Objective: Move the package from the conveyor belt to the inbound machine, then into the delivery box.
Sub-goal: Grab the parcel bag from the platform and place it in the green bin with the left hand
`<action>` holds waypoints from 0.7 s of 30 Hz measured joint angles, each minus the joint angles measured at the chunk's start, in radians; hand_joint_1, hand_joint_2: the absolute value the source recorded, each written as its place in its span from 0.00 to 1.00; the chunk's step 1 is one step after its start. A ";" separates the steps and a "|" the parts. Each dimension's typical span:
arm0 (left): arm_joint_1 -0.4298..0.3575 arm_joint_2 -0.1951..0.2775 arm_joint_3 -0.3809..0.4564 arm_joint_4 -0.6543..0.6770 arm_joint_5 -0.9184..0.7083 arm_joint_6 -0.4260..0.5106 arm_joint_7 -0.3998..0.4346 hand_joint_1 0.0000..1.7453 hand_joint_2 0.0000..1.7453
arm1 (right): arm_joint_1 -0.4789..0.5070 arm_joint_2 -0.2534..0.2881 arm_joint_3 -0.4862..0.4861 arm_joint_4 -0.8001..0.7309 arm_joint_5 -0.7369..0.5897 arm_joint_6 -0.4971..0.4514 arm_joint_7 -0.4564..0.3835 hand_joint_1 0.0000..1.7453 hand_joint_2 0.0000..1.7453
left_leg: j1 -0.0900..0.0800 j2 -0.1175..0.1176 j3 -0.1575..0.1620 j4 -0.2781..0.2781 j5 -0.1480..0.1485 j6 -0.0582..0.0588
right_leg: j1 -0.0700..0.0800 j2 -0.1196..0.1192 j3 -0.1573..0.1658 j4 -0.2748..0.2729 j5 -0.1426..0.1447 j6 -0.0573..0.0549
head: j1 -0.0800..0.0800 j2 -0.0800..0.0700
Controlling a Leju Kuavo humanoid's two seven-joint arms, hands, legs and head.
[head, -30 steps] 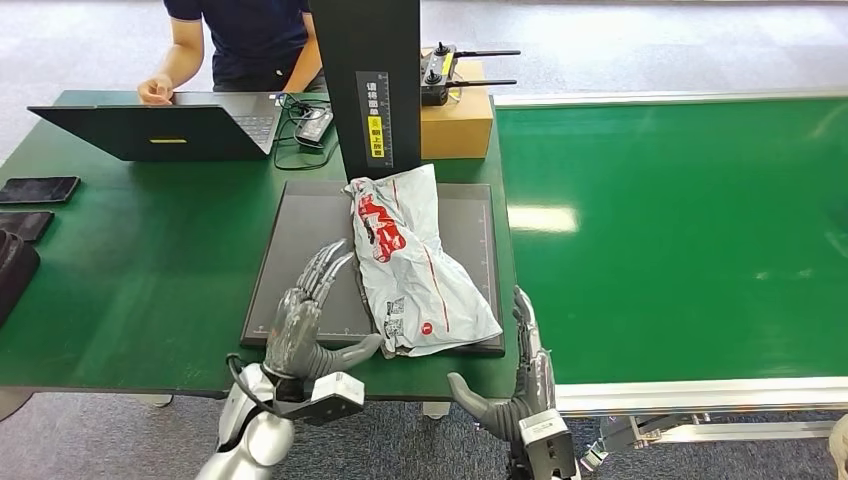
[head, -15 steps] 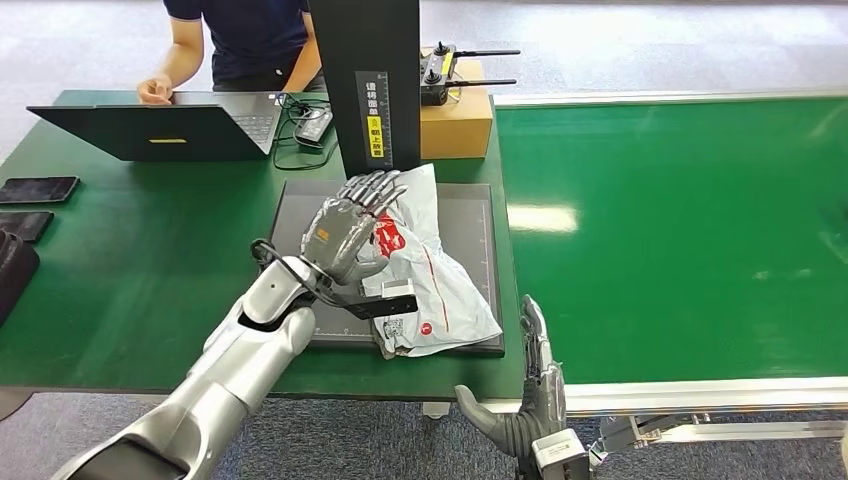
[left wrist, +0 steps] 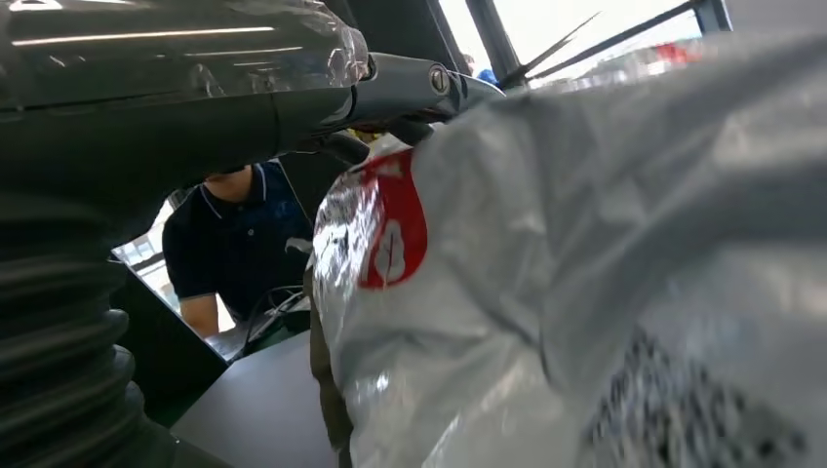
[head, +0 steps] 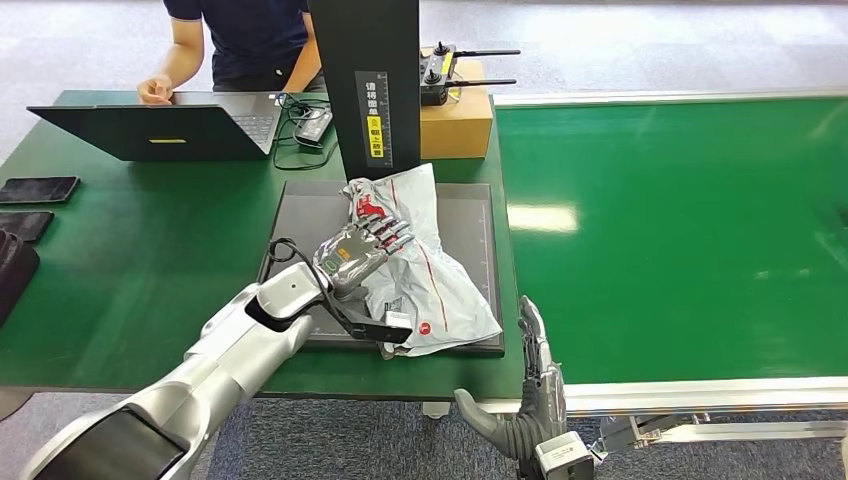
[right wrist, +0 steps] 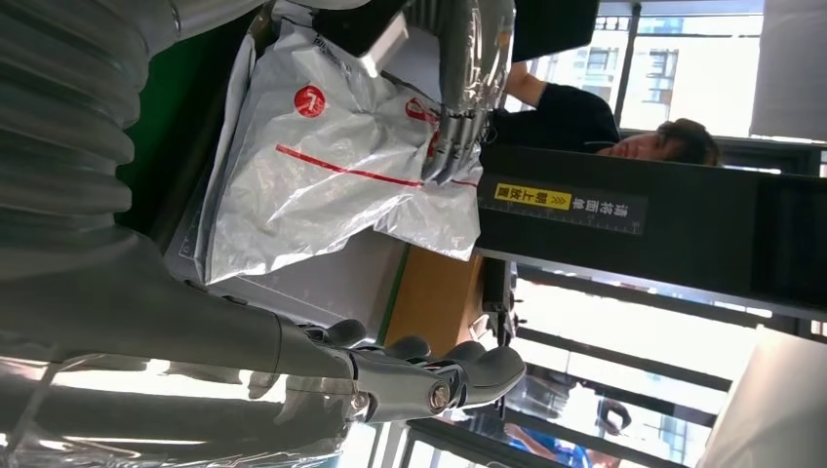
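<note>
The left hand [head: 365, 246] lies palm-down across the upper half of the crumpled grey plastic package with red lettering [head: 430, 285], fingers spread over the film and touching it. Whether they have actually closed on a fold I cannot tell; in the left wrist view the bag [left wrist: 585, 283] crowds right up against the fingers, yet no pinch is plain.

The right hand [head: 525, 400] hangs below the near edge of the desk [head: 120, 270], fingers apart and holding nothing, well clear of the bag.

The package rests on the flat dark grey platform of the inbound machine [head: 300, 225], its upper end just below the machine's black upright column [head: 366, 80], its lower corner reaching the platform's front rim. The green conveyor belt [head: 680, 220] lies beside it to the right. So the first leg looks done, and the lift toward the delivery box is the step in hand.

The risk is in the material: thin slack film may slide under the fingers, so the hand might gather only a loose fold and let the contents sag or drop out. A hasty lift could also drag the bag against the column, or pull it off the front rim to the floor.

Behind, a person [head: 245, 35] sits at an open black laptop [head: 150, 130].
</note>
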 joint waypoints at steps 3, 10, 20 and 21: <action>-0.002 0.006 -0.019 0.016 -0.004 0.000 -0.019 0.00 1.00 | 0.000 0.000 0.000 0.000 0.003 -0.003 0.000 0.00 1.00 | 0.000 0.000 0.000 0.000 0.000 0.000 | 0.000 0.000 0.000 0.000 0.000 0.000 | 0.000 0.000; -0.009 0.011 -0.045 0.039 -0.003 0.024 -0.038 0.00 1.00 | 0.000 0.000 0.000 0.001 0.004 0.005 0.000 0.00 1.00 | 0.000 0.000 0.000 0.000 0.000 0.000 | 0.000 0.000 0.000 0.000 0.000 0.000 | 0.000 0.000; 0.030 0.020 -0.070 0.047 0.007 0.245 0.018 1.00 1.00 | -0.018 0.000 0.006 0.033 -0.006 0.073 0.000 0.00 1.00 | 0.000 0.000 0.000 0.000 0.000 0.000 | 0.000 0.000 0.000 0.000 0.000 0.000 | 0.000 0.000; 0.040 0.021 -0.074 0.047 0.005 0.272 0.027 1.00 1.00 | -0.021 0.000 0.008 0.038 -0.005 0.074 0.000 0.00 1.00 | 0.000 0.000 0.000 0.000 0.000 0.000 | 0.000 0.000 0.000 0.000 0.000 0.000 | 0.000 0.000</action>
